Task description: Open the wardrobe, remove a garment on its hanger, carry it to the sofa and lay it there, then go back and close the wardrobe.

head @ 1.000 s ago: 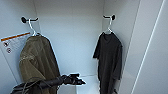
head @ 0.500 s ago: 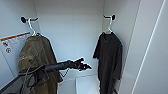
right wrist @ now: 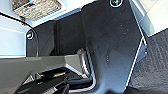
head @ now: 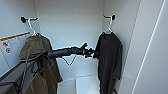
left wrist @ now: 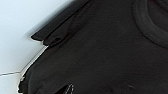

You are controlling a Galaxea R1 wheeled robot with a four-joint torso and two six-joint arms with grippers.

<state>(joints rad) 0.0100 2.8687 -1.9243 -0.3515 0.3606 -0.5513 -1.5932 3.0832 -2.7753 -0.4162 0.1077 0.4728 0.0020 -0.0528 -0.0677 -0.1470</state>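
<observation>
Black garment (head: 109, 58) hangs by its hanger (head: 108, 26) inside the wardrobe (head: 72, 22); left gripper (head: 92, 53) at its sleeve, fingers open.

Head view: bright, even light on the white wardrobe (head: 72, 22) interior, soft overall blur, door edge bowed at right of frame | left wrist view: black garment (left wrist: 107, 55) nearly featureless, pale wall overexposed at upper left | right wrist view: glare along top edge, dark plate dim.
</observation>
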